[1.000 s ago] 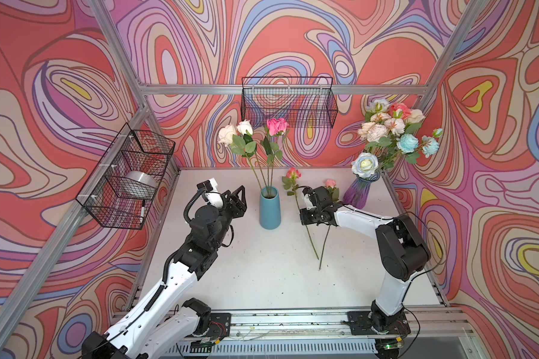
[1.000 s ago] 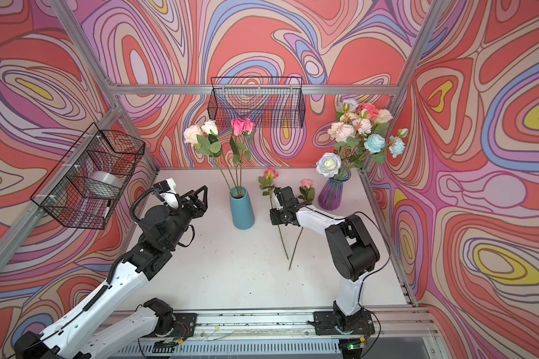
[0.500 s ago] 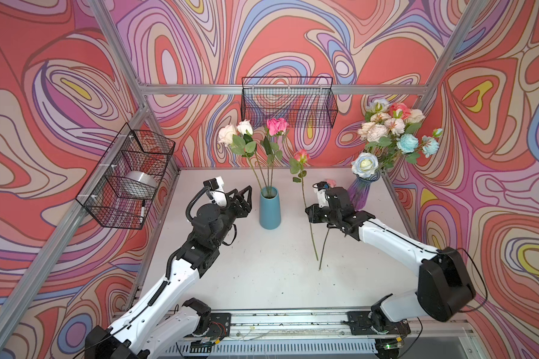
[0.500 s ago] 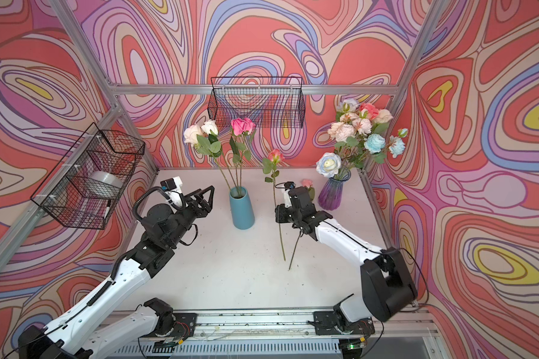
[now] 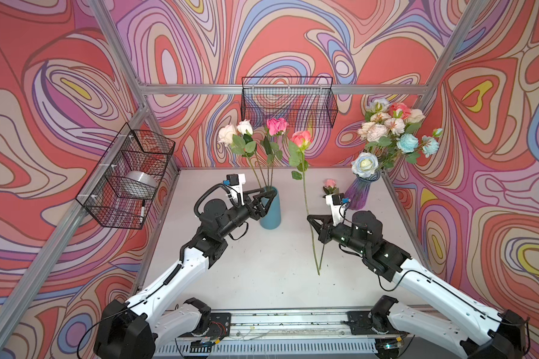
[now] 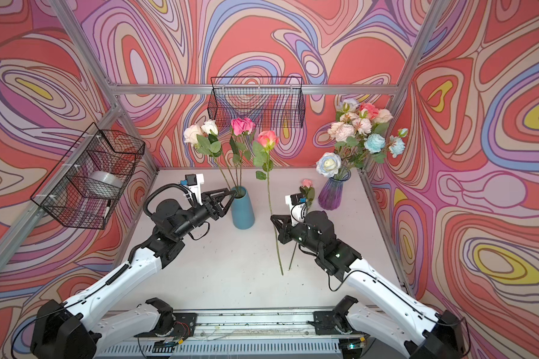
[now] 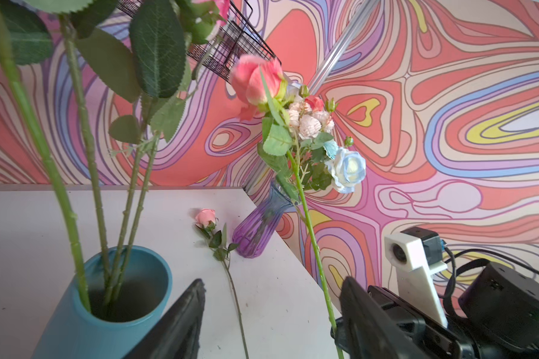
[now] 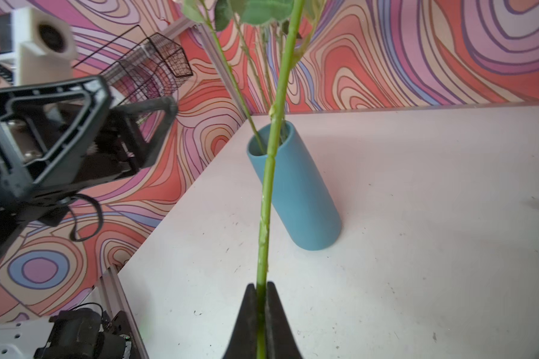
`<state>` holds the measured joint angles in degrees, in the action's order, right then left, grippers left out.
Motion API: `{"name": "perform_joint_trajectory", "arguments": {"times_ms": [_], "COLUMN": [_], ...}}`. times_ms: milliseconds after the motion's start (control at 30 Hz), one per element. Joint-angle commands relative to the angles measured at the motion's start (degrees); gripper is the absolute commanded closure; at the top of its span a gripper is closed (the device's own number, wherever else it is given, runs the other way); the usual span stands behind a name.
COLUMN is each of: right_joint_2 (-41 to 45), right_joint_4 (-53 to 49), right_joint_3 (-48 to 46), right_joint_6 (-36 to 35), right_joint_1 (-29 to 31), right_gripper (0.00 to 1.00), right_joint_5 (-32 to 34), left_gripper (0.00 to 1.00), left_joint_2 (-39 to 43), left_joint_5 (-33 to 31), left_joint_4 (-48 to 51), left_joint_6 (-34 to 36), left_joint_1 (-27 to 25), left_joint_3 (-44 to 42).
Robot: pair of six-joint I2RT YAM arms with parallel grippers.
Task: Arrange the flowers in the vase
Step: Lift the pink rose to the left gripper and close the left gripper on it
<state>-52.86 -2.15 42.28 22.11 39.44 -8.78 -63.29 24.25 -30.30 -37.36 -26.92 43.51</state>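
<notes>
Your right gripper (image 5: 309, 217) is clamped tight on the green stem of a coral rose (image 5: 301, 137), gripping it low down, so a length of stem hangs below the jaws; you cannot tell whether its end touches the table (image 5: 262, 279). The rose stands nearly upright just to the right of the blue vase (image 5: 273, 214) in both top views, apart from it. Its bloom sits about level with the blooms already in that vase. The head is coral-pink, paler toward its green base, with several serrated leaves beneath it. In the right wrist view the stem (image 8: 268, 186) is bright green, knuckled at the nodes, with pale scuffed patches. Your left gripper (image 5: 269, 194) hovers just left of the blue vase near its rim, not touching it, jaws spread wide with nothing held. Four roses (image 5: 246, 127) stand in the blue vase: one cream, one white and two deep pink, on long leafy stems. A small pink rose (image 5: 330, 183) lies flat on the table farther right of the blue vase, just before the purple vase (image 5: 358, 197). That vase holds a bouquet (image 5: 386, 133) of pale pink, cream, coral and light blue blossoms.
</notes>
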Motion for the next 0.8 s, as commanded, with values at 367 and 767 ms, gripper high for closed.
{"name": "perform_joint_trajectory", "arguments": {"times_ms": [367, 767], "right_joint_2": [0.2, -4.9], "right_joint_4": [5.0, 8.0], "right_joint_3": [-0.1, 1.6], "right_joint_6": [-5.8, -7.2], "right_joint_1": [12.5, 13.7], "right_gripper": [1.0, 1.0], "right_joint_5": [7.1, 5.6], "left_gripper": [0.31, 0.59], "left_joint_2": [-5.6, -6.2], "left_joint_5": [14.6, 16.5], "left_joint_4": [-13.2, -16.3], "left_joint_6": [-7.3, -9.2], "left_joint_1": [-1.3, -1.4], "left_joint_3": [1.8, 1.5]}}
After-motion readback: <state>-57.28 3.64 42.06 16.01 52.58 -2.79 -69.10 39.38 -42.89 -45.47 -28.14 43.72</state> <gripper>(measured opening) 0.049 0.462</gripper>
